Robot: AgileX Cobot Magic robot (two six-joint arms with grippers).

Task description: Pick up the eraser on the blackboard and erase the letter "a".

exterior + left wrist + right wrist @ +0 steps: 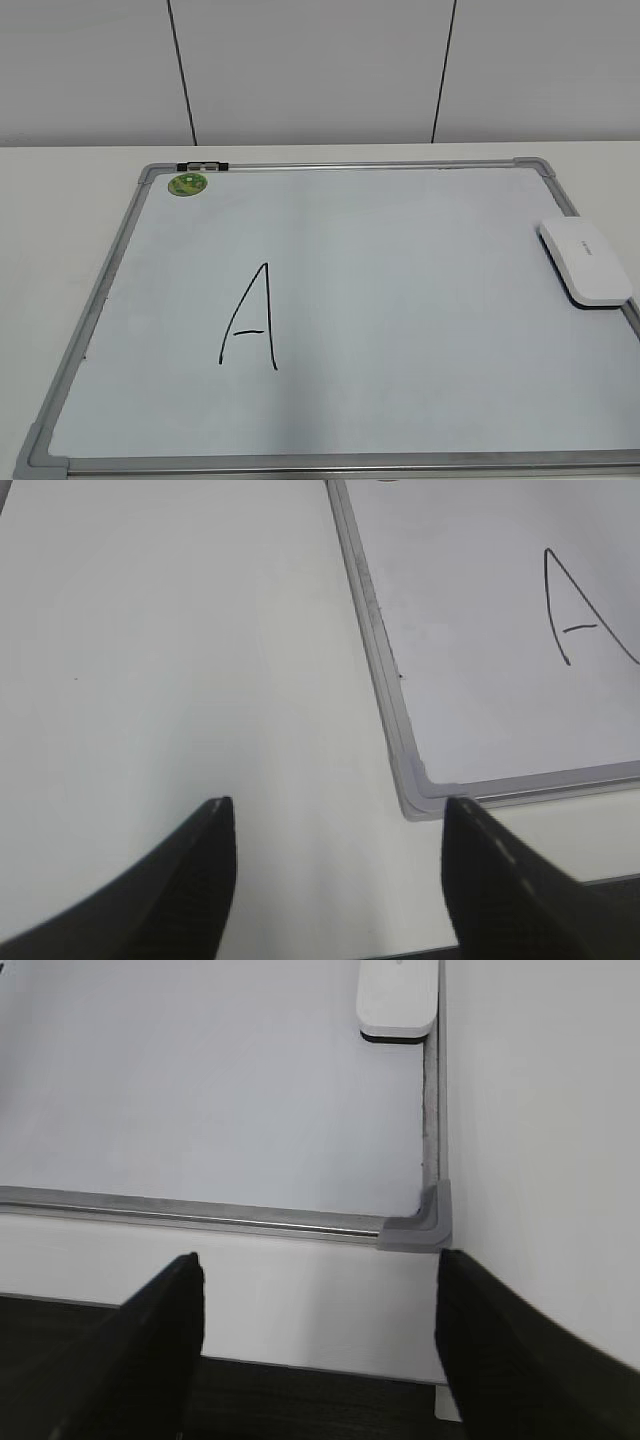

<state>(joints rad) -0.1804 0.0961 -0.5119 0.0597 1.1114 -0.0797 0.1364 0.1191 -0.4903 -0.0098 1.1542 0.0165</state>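
Observation:
The blackboard (400, 290), a white board in a grey frame, lies flat on the table. The white eraser (587, 262) rests on it at the right edge, and shows at the top of the right wrist view (398, 998). A large capital "A" (252, 320) is drawn left of the middle. No small letter "a" shows in any view. My left gripper (337, 805) is open and empty over bare table, left of the board's near left corner (420, 785). My right gripper (318, 1258) is open and empty at the table's front edge, near the board's right front corner (425, 1225). Neither gripper shows in the exterior view.
A round green magnet (187, 184) sits at the board's far left corner, by a small black clip (203, 166) on the top frame. The white table (180, 660) extends left of the board. A wall with dark seams stands behind.

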